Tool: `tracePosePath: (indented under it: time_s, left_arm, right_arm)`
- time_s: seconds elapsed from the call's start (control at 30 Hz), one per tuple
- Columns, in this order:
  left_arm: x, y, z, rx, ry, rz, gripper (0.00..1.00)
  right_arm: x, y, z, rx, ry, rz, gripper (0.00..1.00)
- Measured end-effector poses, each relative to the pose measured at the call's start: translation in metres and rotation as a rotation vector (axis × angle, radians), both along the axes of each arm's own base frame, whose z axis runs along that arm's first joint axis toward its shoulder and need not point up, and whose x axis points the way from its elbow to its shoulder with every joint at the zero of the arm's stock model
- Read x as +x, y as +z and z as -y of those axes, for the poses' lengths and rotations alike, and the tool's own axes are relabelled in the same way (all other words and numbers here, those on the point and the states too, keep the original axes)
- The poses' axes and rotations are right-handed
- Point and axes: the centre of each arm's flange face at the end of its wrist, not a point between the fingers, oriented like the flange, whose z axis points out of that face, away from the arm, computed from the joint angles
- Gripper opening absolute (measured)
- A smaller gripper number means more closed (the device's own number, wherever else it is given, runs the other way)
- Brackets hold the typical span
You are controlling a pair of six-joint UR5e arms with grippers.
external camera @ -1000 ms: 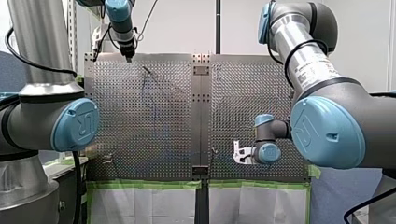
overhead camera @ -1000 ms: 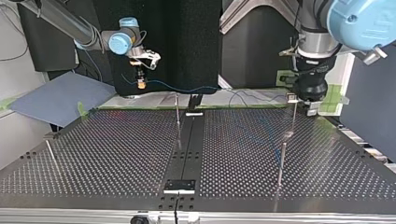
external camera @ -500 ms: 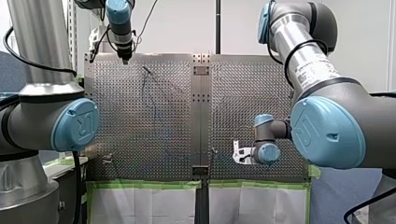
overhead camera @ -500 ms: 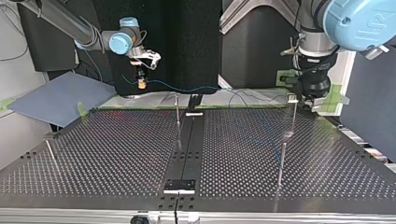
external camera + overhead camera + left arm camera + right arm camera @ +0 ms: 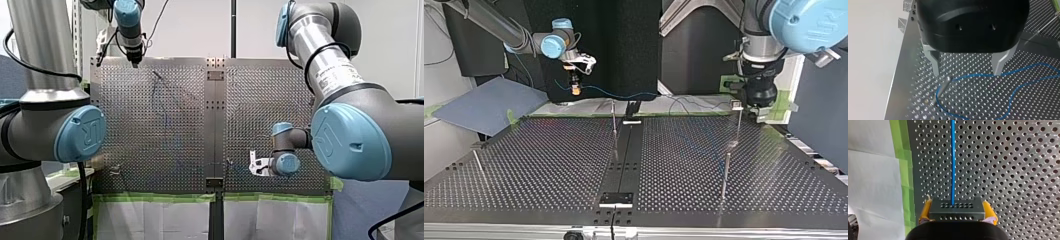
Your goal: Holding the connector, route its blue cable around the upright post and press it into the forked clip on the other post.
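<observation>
My right gripper [image 5: 956, 212] is shut on the dark connector [image 5: 956, 208], its yellow pads against both sides. The blue cable [image 5: 953, 157] runs straight ahead from it over the perforated table. In the top view this gripper [image 5: 574, 89] hangs above the table's far edge at the left, and the cable [image 5: 624, 95] sags across towards the right. My left gripper [image 5: 967, 73] is open just above a thin metal post [image 5: 941, 89]; the cable [image 5: 988, 75] leaves the post's top and passes under the metal fingers [image 5: 935, 65]. In the top view it [image 5: 755, 111] stands beside the clip-topped post [image 5: 737, 117].
Other thin posts stand near the middle [image 5: 614, 120], at the front right [image 5: 725, 175] and at the left [image 5: 479, 167] of the top view. A black strip [image 5: 624, 155] splits the table. Green tape [image 5: 901, 157] edges it, and a blue sheet [image 5: 489, 102] lies beyond.
My left gripper has shifted slightly sideways over its post and stayed open. My right gripper has held still with the connector.
</observation>
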Motion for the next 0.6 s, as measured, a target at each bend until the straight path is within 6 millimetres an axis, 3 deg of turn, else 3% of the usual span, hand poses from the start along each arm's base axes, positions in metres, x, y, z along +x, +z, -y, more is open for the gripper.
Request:
tracePosePath:
  time_s: [0.3,0.6]
  left_arm:
    - [0.002,-0.006,0.02,0.047,-0.11,0.035,1.0]
    - [0.003,-0.045,0.044,0.111,-0.234,0.004,1.0]
  right_arm:
    - [0.0,0.0,0.0,0.0,0.0,0.0,0.0]
    - [0.001,0.0,0.0,-0.003,0.001,0.005,0.0]
